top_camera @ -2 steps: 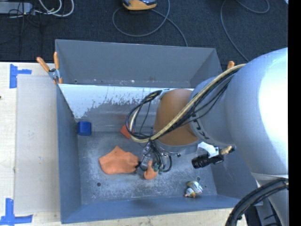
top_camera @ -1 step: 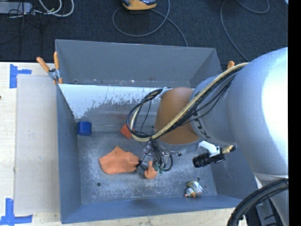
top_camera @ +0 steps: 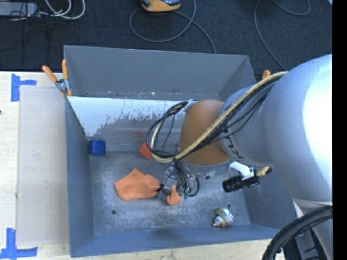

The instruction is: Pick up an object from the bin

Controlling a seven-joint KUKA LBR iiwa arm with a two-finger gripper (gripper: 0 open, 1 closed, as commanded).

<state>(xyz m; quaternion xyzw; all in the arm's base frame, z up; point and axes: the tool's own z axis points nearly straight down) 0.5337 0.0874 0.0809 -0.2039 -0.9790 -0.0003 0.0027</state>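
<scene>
Pale grey arm [top_camera: 306, 123], orange wrist cover [top_camera: 201, 131], black-yellow cables [top_camera: 162, 130], dark claw [top_camera: 172, 191].

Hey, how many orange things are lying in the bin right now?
3: a floppy orange piece mid-floor, a small orange lump right of it by the gripper, an orange-red corner peeking beside the cables. The arm may hide more.

We are seeing a robotics lab: a robot arm [top_camera: 303, 123] is hanging over a metal bin [top_camera: 157, 69], cables [top_camera: 69, 7] trailing on carpet [top_camera: 227, 20] behind it.

Dark carpeted floor [top_camera: 97, 34], grey cables [top_camera: 162, 40] looping across, white cords [top_camera: 62, 4] upper left
</scene>
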